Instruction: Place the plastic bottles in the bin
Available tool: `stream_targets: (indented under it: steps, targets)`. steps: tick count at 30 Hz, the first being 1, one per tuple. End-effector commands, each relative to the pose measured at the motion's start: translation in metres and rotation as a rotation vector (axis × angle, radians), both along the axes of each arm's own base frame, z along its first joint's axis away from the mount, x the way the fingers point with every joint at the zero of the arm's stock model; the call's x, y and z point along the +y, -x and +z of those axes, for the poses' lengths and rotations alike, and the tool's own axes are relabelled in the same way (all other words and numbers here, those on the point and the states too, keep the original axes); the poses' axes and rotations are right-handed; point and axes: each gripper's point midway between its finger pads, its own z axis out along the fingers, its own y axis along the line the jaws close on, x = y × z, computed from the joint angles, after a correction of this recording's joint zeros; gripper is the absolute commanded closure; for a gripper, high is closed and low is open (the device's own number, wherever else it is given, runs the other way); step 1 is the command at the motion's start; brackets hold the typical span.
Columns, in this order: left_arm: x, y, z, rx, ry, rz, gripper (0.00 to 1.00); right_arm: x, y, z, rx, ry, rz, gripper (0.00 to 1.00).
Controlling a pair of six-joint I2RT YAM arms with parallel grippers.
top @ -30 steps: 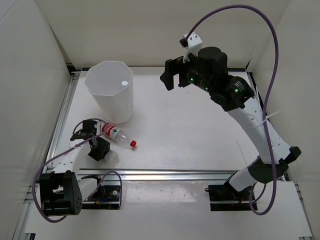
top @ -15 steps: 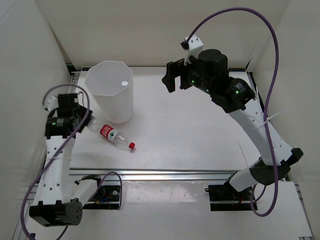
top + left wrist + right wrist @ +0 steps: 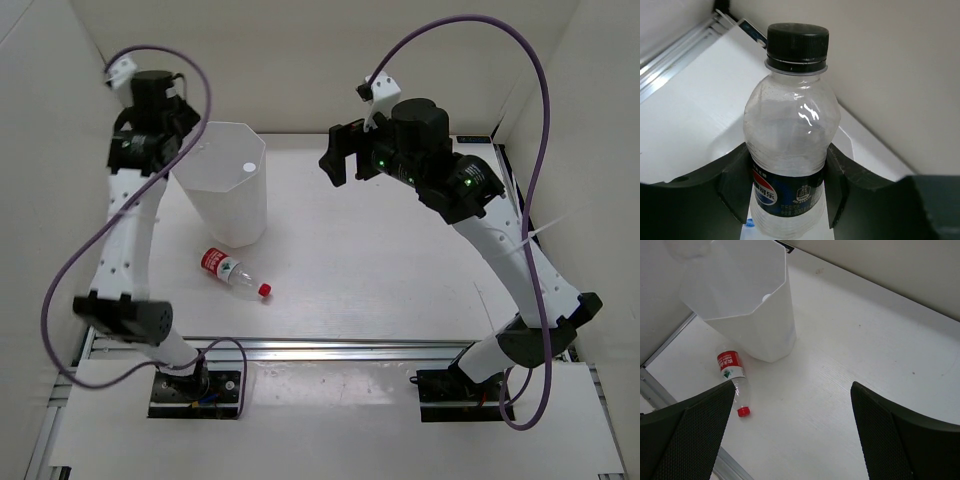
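Two left fingers [image 3: 735, 182] are clamped on the lower body of a dark-labelled bottle [image 3: 790, 135], one on each side at the level of its label. The bottle is clear, stands upright between them and has a black cap [image 3: 797, 41]. In the top view these fingers sit high at the back left, just beside the far left edge of the bin [image 3: 222, 205]; whether the bottle is over the opening or just outside the rim cannot be told.

The right fingers [image 3: 695, 435] stand wide apart with nothing between them, raised over the back middle of the counter [image 3: 380, 260], well apart from the bin and tilted towards it.

The bin stands upright at the back left of the counter, and a small white round spot [image 3: 248, 166] shows inside it near the right wall. A red-labelled bottle [image 3: 231, 271] lies on its side on the counter just in front of the bin, not touching it, with its red cap [image 3: 266, 290] pointing towards the near edge.
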Motion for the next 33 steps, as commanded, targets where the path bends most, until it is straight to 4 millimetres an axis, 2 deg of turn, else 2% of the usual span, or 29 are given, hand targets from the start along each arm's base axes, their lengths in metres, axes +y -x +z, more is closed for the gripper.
stream_targets:
  steps: [1, 2, 3, 4, 5, 6, 7, 8, 9, 10, 11, 12, 13, 14, 15, 16, 17, 18, 19, 20, 21, 22, 23, 24, 26, 28, 33]
  targets:
    - [-0.031, -0.013, 0.025, -0.032, -0.108, -0.095, 0.40, -0.001, -0.003, 0.004, -0.016, -0.011, -0.011, 0.00]
    - [-0.037, -0.011, 0.023, -0.024, -0.118, -0.095, 0.26, -0.006, -0.004, 0.008, -0.034, -0.006, -0.030, 0.00]
    - [-0.037, -0.005, 0.022, -0.019, -0.124, -0.089, 0.01, -0.007, -0.005, 0.004, -0.034, 0.010, -0.036, 0.00]
    - [-0.029, 0.014, 0.031, -0.035, -0.127, -0.072, 0.00, -0.011, -0.005, 0.007, -0.043, 0.006, -0.048, 0.00]
    - [-0.026, 0.030, 0.028, -0.019, -0.127, -0.057, 0.00, -0.014, -0.005, 0.005, -0.037, 0.017, -0.059, 0.00]
    - [-0.012, 0.045, 0.016, 0.017, -0.143, 0.011, 0.00, -0.015, -0.006, 0.005, -0.039, 0.019, -0.070, 0.00]
    - [-0.002, 0.063, 0.015, 0.018, -0.140, 0.055, 0.00, -0.020, -0.009, 0.002, -0.029, 0.029, -0.083, 0.00]
    - [0.011, 0.101, 0.032, -0.065, -0.057, 0.120, 0.00, -0.028, -0.009, 0.004, -0.031, 0.028, -0.099, 0.00]
    - [0.022, 0.125, 0.004, 0.010, -0.037, 0.171, 0.00, -0.028, -0.010, -0.001, -0.022, 0.036, -0.098, 0.00]
    - [0.023, 0.141, -0.003, -0.013, 0.034, 0.192, 0.00, -0.034, -0.010, 0.000, -0.022, 0.032, -0.105, 0.00]
    - [0.028, 0.175, 0.004, -0.085, 0.087, 0.183, 0.00, -0.036, -0.013, -0.006, -0.001, 0.028, -0.110, 0.00]
    - [0.014, 0.184, -0.008, -0.082, 0.130, 0.096, 0.00, -0.035, -0.013, -0.006, 0.006, 0.020, -0.113, 0.00]
    - [0.006, 0.183, -0.043, -0.036, 0.141, 0.054, 0.00, -0.037, -0.014, -0.006, 0.009, 0.016, -0.109, 0.00]
    - [0.001, 0.202, -0.050, -0.077, 0.216, 0.034, 0.00, -0.039, -0.016, -0.006, 0.015, 0.009, -0.121, 0.00]
    - [-0.014, 0.204, -0.103, 0.039, 0.258, -0.018, 0.00, -0.033, -0.016, -0.010, 0.035, 0.005, -0.098, 0.00]
    - [-0.022, 0.203, -0.114, 0.020, 0.295, -0.052, 0.00, -0.032, -0.015, -0.010, 0.037, 0.002, -0.087, 0.00]
    - [-0.029, 0.210, -0.123, -0.016, 0.323, -0.098, 0.00, -0.028, -0.016, -0.010, 0.039, 0.000, -0.077, 0.00]
    - [-0.038, 0.211, -0.140, -0.003, 0.360, -0.134, 0.00, -0.026, -0.018, -0.014, 0.053, -0.002, -0.080, 0.00]
    - [-0.039, 0.212, -0.186, 0.074, 0.378, -0.104, 0.00, -0.024, -0.016, -0.014, 0.063, -0.014, -0.071, 0.00]
    - [-0.042, 0.216, -0.196, 0.042, 0.490, -0.061, 0.00, -0.021, -0.017, -0.017, 0.073, -0.010, -0.061, 0.00]
    - [-0.045, 0.217, -0.230, 0.089, 0.535, -0.032, 0.00, -0.019, -0.015, -0.017, 0.082, -0.021, -0.051, 0.00]
    - [-0.050, 0.214, -0.238, 0.070, 0.579, -0.041, 0.00, -0.017, -0.017, -0.021, 0.089, -0.015, -0.052, 0.00]
    - [-0.055, 0.207, -0.235, 0.004, 0.646, -0.047, 0.00, -0.020, -0.019, -0.021, 0.089, -0.015, -0.061, 0.00]
    - [-0.055, 0.206, -0.260, 0.044, 0.638, -0.033, 0.00, -0.020, -0.019, -0.021, 0.096, -0.023, -0.064, 0.00]
    - [-0.049, 0.205, -0.272, 0.056, 0.601, -0.008, 0.00, -0.018, -0.018, -0.021, 0.104, -0.031, -0.058, 0.00]
    - [-0.048, 0.203, -0.295, 0.108, 0.577, 0.012, 0.00, -0.016, -0.016, -0.020, 0.114, -0.042, -0.049, 0.00]
    - [-0.050, 0.196, -0.311, 0.115, 0.576, 0.013, 0.00, -0.017, -0.015, -0.023, 0.115, -0.029, -0.044, 0.00]
